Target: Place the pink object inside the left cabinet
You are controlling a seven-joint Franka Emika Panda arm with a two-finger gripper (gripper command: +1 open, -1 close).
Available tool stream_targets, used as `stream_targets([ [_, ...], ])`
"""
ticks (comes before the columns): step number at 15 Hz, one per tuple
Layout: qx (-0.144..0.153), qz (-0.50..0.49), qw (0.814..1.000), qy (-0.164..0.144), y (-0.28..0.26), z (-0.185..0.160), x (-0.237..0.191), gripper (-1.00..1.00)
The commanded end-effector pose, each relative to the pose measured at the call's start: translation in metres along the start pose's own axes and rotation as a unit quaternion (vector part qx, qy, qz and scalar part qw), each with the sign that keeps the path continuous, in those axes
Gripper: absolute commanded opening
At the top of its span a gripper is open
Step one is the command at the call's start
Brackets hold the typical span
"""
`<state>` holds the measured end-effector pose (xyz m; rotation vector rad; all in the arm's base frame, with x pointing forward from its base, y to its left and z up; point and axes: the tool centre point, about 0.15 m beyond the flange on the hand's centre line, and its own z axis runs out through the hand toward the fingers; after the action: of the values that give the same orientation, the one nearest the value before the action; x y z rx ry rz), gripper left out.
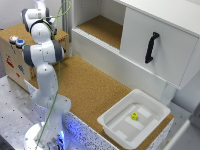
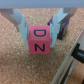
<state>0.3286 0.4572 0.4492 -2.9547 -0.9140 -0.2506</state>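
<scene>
In the wrist view my gripper (image 2: 41, 39) is shut on the pink object (image 2: 40, 40), a pink cube with black letters on its face, held between the two fingers (image 2: 22, 30) over a cork surface. In the exterior view the gripper and the cube are hidden by the arm (image 1: 42, 52), which stands at the exterior view's left. The left cabinet (image 1: 102, 27), an open white-walled bay with a brown cork floor, lies at the top centre, to the right of the arm.
A white door with a black handle (image 1: 151, 47) closes the bay to the right. A white tub (image 1: 117, 131) holding a small yellow object (image 1: 134, 116) sits on the cork table (image 1: 95, 85). A wooden box (image 1: 15, 55) stands behind the arm.
</scene>
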Motion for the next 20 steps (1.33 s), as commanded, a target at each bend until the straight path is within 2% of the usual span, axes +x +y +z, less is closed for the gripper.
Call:
stream_targets([
  [1,-0.048,-0.012,0.999,-0.002,-0.01,-0.023,0.008,-1.0],
  [7,-0.051,-0.043,0.998,-0.011,-0.009,-0.024,0.016,-1.0],
  [12,-0.047,-0.028,0.998,-0.001,0.001,-0.029,0.018,-1.0],
  [15,-0.047,0.011,0.999,0.011,0.028,-0.038,0.012,-1.0],
  [20,-0.077,0.102,0.991,0.045,0.111,-0.063,-0.006,-1.0],
])
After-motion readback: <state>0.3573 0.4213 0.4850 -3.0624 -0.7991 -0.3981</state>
